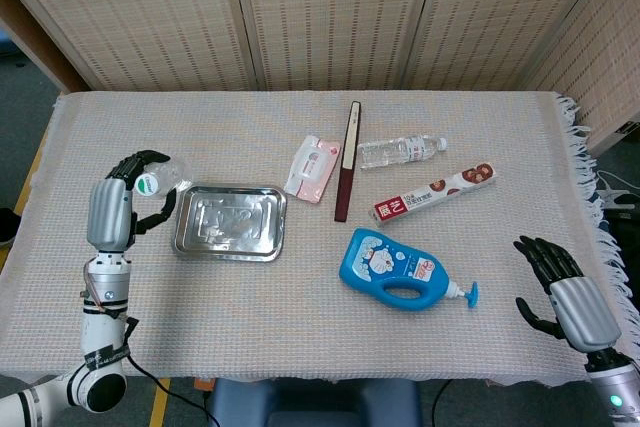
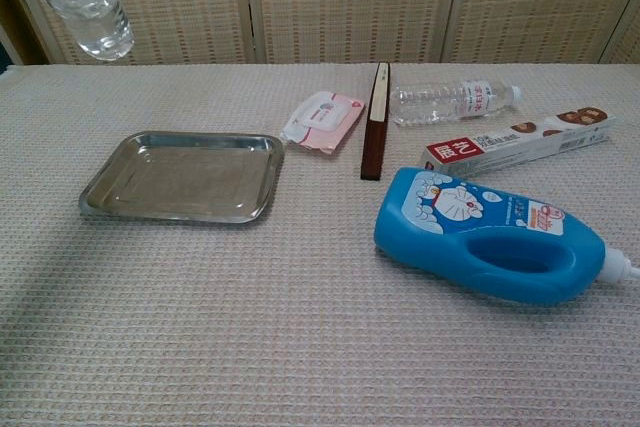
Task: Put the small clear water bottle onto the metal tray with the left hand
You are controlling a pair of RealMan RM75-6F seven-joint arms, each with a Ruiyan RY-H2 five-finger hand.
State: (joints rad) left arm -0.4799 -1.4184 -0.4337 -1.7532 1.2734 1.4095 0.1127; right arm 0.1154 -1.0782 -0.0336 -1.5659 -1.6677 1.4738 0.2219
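Note:
My left hand (image 1: 112,209) grips the small clear water bottle (image 1: 163,177) near its green-and-white cap, holding it in the air just left of the metal tray (image 1: 231,221). In the chest view only the bottle's lower body (image 2: 82,4) shows, high at the top left, well above and behind the empty tray (image 2: 180,175); the cap and the hand are cut off by the frame. My right hand (image 1: 560,285) hangs at the table's right edge with its fingers apart and nothing in it.
Another clear bottle (image 1: 400,150) lies at the back. Near it are a pink wipes pack (image 1: 313,167), a dark narrow box (image 1: 347,160) and a baking-paper box (image 1: 435,191). A blue pump bottle (image 1: 395,269) lies on its side right of centre.

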